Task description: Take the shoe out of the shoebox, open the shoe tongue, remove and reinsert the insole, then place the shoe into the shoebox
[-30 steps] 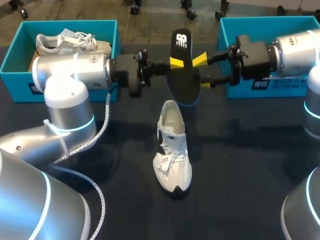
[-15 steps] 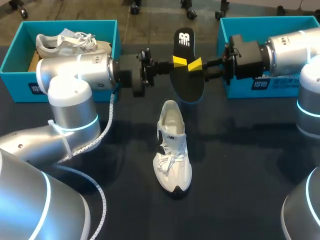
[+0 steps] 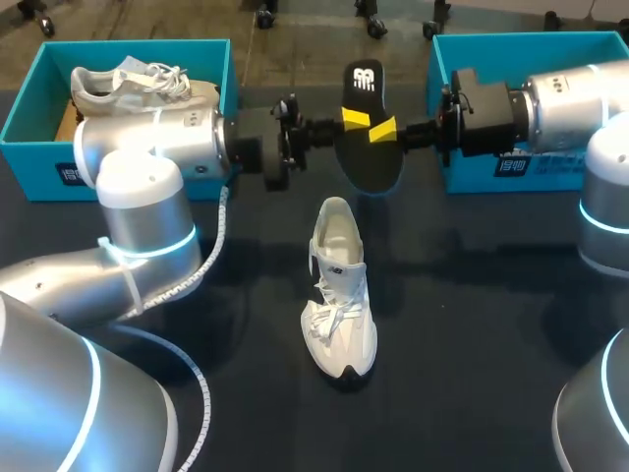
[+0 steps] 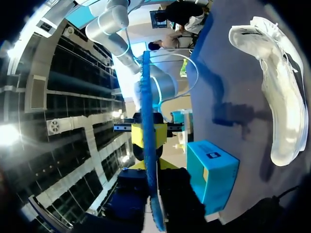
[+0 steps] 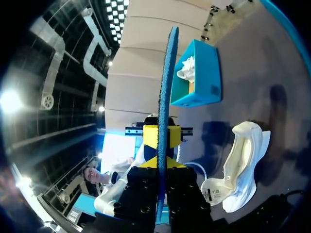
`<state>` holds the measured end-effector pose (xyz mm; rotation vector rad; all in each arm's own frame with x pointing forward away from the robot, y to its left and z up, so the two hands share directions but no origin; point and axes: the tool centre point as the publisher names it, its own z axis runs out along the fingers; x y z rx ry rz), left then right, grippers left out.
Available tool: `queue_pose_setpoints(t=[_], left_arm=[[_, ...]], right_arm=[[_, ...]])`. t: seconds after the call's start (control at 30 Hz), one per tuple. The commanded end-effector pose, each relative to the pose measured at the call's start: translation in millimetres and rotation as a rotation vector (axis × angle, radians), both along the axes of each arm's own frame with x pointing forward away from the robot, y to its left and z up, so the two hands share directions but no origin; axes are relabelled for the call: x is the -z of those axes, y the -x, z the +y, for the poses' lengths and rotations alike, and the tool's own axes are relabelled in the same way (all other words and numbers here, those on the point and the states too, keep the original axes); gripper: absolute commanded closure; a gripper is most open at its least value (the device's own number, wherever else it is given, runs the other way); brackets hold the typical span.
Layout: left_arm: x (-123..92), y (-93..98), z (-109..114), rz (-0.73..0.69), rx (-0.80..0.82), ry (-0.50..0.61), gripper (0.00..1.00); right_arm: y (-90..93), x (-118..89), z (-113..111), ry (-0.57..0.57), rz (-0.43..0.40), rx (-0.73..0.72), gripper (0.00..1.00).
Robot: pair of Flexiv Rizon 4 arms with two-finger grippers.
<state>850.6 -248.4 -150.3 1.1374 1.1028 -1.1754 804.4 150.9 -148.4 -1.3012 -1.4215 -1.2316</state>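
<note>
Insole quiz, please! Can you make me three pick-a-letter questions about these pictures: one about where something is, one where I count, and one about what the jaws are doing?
1. Where is the black insole?
A. Inside a shoe
B. Up in the air between the two arms
C. In a shoebox

2. How many white shoes can you see?
A. One
B. Two
C. Four

3. What are both arms' jaws doing?
A. Shut on the insole
B. Open, holding nothing
C. Shut on shoelaces

Answers:
1 B: the insole hangs above the table shoe.
2 B: there is the table shoe plus the boxed shoe in the left shoebox.
3 A: in both wrist views, each pair pinches the insole from two sides.
</note>
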Motion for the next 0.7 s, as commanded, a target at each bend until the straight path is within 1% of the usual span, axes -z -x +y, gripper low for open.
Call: queue_pose_setpoints(t=[0.03, 0.17, 0.23, 0.3, 0.4, 0.53, 0.57, 0.7], left_arm=[[-3, 1.7, 6, 0.037, -0.028, -0.014, 0.00], [-8, -0.8, 28, 0.156, -0.052, -0.062, 0.00], [-7, -1.5, 40, 0.208, -0.059, -0.097, 0.00], [-6, -2.2, 50, 0.262, -0.070, -0.123, 0.00], [-5, -1.3, 63, 0.336, -0.090, -0.157, 0.00], [2, 2.6, 76, 0.403, -0.109, -0.196, 0.00], [4, 3.4, 79, 0.440, -0.116, -0.206, 0.00], [14, 6.5, 89, 0.559, -0.127, -0.262, 0.00]], right_arm=[[1.4, 1, 0, -0.001, -0.060, 0.024, 1.00], [-4.2, 5, -6, 0.038, -0.135, 0.049, 1.00], [-6.9, 6, -7, 0.064, -0.196, 0.062, 1.00], [-9.8, 5, -8, 0.085, -0.277, 0.065, 1.00], [-14.2, 6, -8, 0.100, -0.325, 0.067, 1.00], [-18.1, 8, -6, 0.093, -0.390, 0.083, 1.00], [-19.1, 8, -5, 0.080, -0.418, 0.079, 1.00], [-21.4, 9, -3, 0.084, -0.418, 0.100, 1.00]])
